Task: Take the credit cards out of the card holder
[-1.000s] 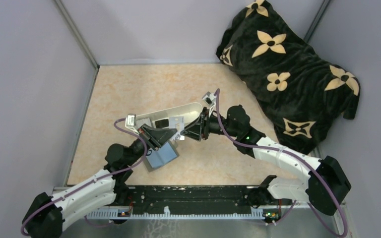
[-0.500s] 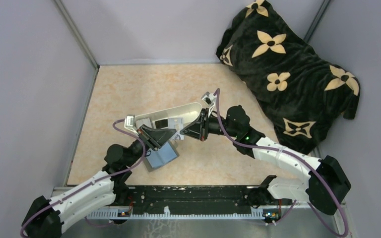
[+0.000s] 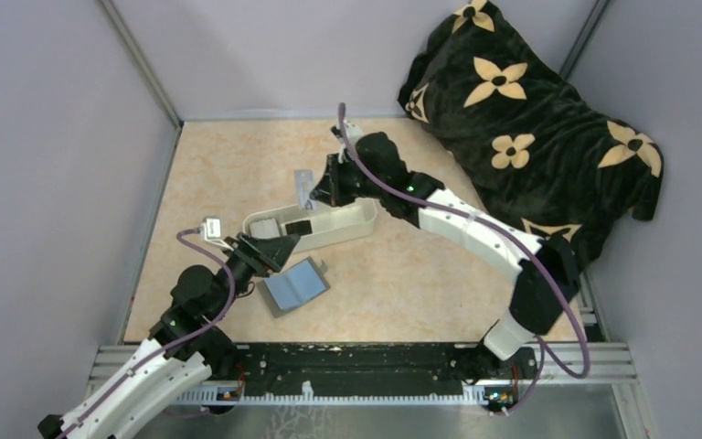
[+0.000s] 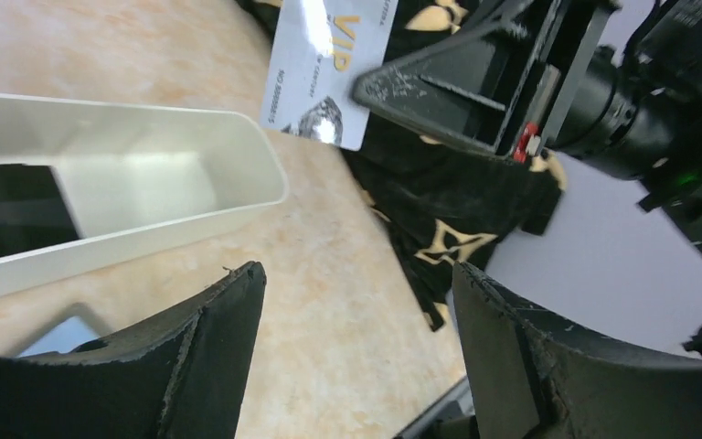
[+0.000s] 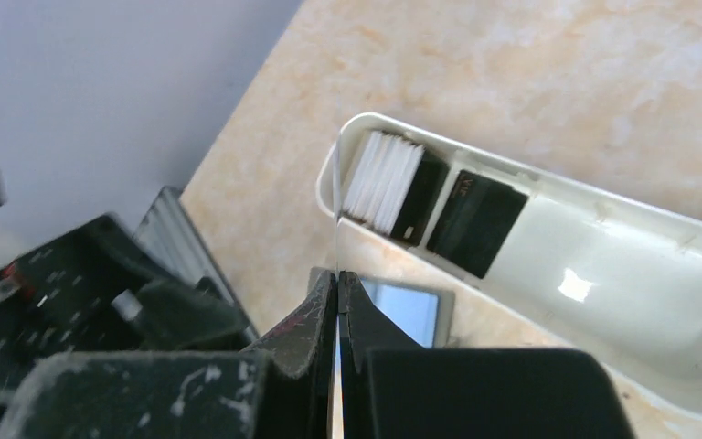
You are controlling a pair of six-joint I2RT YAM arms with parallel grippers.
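Right gripper [image 3: 314,188]: clamped on a pale card [image 3: 303,186], held just beyond the far side of the white tray [image 3: 356,219]. Left gripper [image 3: 281,251]: jaws wide, empty, at the tray's near left edge. Card holder [image 3: 296,285]: lies open on the table, just in front of the tray. Other cards [image 5: 382,181]: inside the tray.

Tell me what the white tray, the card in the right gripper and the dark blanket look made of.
White tray: likely hard plastic, glossy, with a bright highlight. Card in the right gripper: thin plastic probably, shiny gold print on a pale face. Blanket: soft plush fabric, fuzzy and rumpled.
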